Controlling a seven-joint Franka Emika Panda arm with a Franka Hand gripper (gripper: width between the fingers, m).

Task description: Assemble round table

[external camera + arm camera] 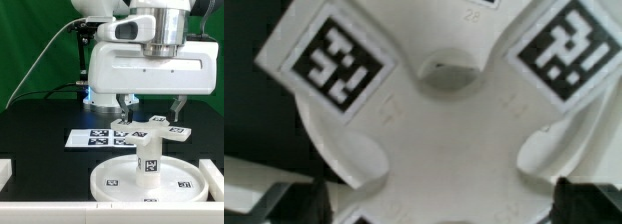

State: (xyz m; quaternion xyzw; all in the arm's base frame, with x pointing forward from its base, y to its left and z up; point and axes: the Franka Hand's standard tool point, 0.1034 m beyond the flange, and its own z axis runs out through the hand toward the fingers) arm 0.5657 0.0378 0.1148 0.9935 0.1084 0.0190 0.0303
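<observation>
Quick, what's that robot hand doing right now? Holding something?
Hand: fingers spread open, astride the cross-shaped base sitting on the leg; whether they touch it cannot be told.

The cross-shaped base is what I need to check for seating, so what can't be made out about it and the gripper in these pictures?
- Exterior view: whether the cross-shaped base is fully seated on the leg; its front arm hides the joint.
- Exterior view: whether the gripper fingers touch the base.
- Wrist view: the base arm ends are cut off by the edges.
- Wrist view: leg and part of the round disc are hidden under the base.
</observation>
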